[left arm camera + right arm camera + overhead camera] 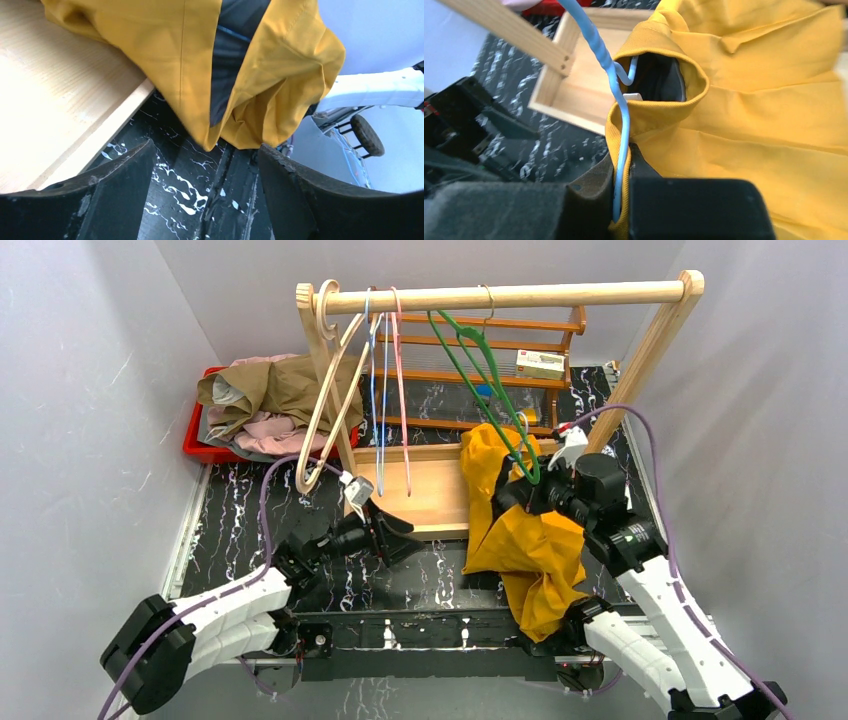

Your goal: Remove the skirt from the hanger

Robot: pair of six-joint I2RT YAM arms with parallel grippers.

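A mustard-yellow skirt [530,540] hangs from a blue hanger [490,370] held in my right gripper and drapes down to the table's front edge. My right gripper [515,490] is shut on the skirt's waistband together with the hanger's wire. In the right wrist view the wire [621,115] looks blue and runs between my closed jaws [624,175] beside the yellow waistband [749,100]. My left gripper [400,530] is open and empty, low over the table left of the skirt. In the left wrist view the skirt's hem [260,75] hangs just beyond my open gripper [205,165].
A wooden rack with a top rail [500,295] holds several bare hangers [385,370] at the left. Its wooden base tray [430,490] lies beside my left gripper. A red bin [195,440] of clothes sits at the back left. A small box [540,363] rests on the rack's shelf.
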